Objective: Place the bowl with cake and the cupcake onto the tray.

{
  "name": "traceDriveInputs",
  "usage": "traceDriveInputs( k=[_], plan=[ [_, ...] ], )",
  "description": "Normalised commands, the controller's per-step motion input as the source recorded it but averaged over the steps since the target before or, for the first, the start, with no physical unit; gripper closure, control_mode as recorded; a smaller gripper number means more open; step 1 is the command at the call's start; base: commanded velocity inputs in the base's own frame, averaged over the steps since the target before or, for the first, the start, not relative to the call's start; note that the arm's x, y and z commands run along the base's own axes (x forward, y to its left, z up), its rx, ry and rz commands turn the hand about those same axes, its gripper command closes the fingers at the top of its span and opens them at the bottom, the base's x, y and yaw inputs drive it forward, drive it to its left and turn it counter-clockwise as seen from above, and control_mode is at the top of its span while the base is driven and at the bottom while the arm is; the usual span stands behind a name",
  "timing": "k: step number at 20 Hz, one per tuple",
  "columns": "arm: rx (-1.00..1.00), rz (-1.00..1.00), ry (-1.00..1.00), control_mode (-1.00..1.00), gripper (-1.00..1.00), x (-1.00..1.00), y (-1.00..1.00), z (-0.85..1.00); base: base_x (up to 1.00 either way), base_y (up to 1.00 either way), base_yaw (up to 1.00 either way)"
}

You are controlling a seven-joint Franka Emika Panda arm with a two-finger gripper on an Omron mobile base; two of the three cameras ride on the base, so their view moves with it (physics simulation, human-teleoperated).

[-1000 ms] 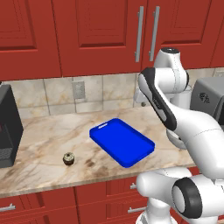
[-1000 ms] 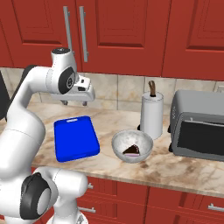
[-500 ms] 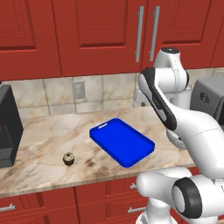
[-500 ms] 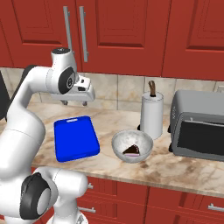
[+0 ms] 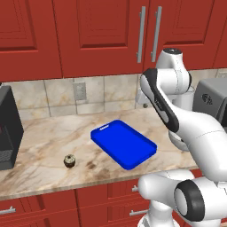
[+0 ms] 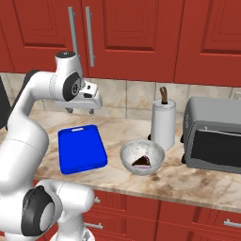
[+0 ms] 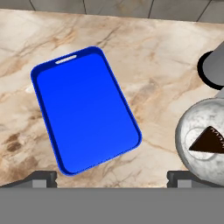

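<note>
Hanging above the middle of the bench (image 6: 117,129), the tool (image 6: 80,111) sits high over the near right side of the tray (image 6: 81,148), carried on the white arm (image 6: 28,122); in the hand view its two dark fingertips (image 7: 41,178) stand wide apart at the bottom corners with nothing between them, so the tool is open and holds nothing; below it in that view lies the tray (image 7: 83,107), bright blue and flat on the marble, its slot handle at the end nearest the tiled wall; to the tray's right in the hand view, close by but apart from it, is the bowl (image 7: 202,138), pale and speckled, with a dark wedge of cake (image 7: 209,141) inside; in the right base view the bowl (image 6: 142,156) rests on the bench just beside the tray's right edge, near the front of the bench; behind the bowl stands an upright paper towel roll (image 6: 163,123) with a brown post; to the right of that sits a grey toaster oven (image 6: 212,140); in the left base view the tray (image 5: 123,143) lies slantwise in the middle of the bench (image 5: 53,142); the cupcake (image 5: 69,161) sits alone on the marble to the tray's left, well apart from it and nearer the front edge; at the far left stands a black appliance (image 5: 9,128) against the wall; red cabinets (image 5: 102,35) with grey handles hang above.
</note>
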Motion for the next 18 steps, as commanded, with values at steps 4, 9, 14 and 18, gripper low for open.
traceDriveInputs(
  k=[4,9,14,18],
  plan=[
    [0.0,0.0,0.0,-1.0,-1.0,0.0,0.0,0.0,0.0,0.0,0.0],
    [0.0,0.0,0.0,-1.0,-1.0,0.0,0.0,0.0,0.0,0.0,0.0],
    [0.0,0.0,0.0,-1.0,-1.0,0.0,-0.1,0.0,0.0,0.0,0.0],
    [0.0,0.0,0.0,-1.0,-1.0,0.0,-0.35,-0.1,0.0,0.0,0.0]
  ],
)
